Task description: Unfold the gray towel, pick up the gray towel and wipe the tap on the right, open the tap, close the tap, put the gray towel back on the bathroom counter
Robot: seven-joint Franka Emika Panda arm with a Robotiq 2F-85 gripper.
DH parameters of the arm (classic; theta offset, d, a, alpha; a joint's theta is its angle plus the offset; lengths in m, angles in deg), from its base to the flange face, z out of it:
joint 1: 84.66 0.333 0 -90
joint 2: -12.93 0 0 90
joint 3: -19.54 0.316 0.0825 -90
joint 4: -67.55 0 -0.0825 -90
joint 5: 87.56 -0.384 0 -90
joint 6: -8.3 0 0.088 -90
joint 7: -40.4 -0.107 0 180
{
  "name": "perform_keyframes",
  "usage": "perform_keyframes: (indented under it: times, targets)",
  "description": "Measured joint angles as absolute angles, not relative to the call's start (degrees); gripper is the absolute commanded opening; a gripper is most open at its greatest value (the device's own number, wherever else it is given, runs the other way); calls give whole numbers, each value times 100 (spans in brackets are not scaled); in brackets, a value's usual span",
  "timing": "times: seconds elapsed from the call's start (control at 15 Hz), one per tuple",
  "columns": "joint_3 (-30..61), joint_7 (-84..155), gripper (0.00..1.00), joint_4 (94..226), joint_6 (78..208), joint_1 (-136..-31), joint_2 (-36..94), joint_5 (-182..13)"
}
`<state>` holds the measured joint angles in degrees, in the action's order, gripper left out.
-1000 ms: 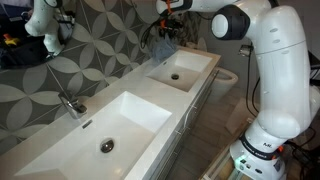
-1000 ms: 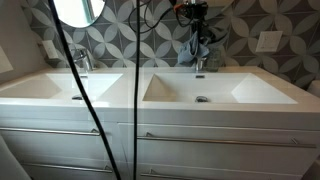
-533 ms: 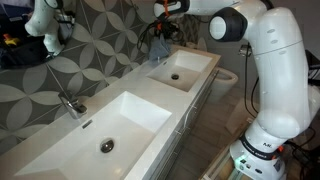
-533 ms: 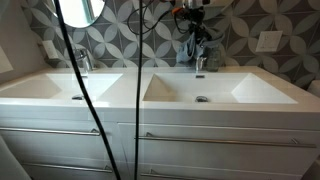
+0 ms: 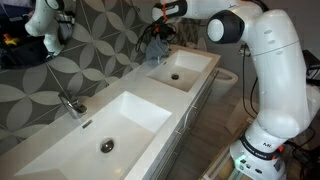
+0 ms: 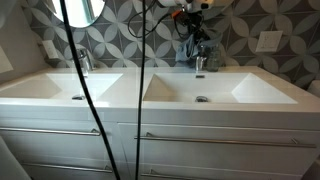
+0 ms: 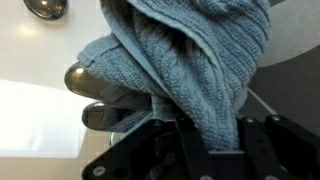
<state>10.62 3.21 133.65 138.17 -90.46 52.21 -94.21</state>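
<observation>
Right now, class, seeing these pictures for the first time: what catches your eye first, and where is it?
A big white robot arm towers beside the bathroom counter. Its gripper, shut on the gray towel, holds it bunched just above the tap by the patterned wall.

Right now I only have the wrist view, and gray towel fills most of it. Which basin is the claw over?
Observer: The right-hand basin, seen from the counter's front; the claw hangs above its tap.
Reviewer: Is any of the towel on the counter?
Observer: No. The gray towel hangs from the claw against the patterned wall, its lower end down at the tap; none lies on the bathroom counter.
Reviewer: And the second tap?
Observer: The other tap stands at the left-hand basin, well clear of the arm.
</observation>
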Motion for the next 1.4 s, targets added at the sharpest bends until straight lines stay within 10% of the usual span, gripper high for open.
perform_keyframes:
  times: [1.4]
  targets:
    - [417,-124,5,13103,12047,-8739,5117,-8597]
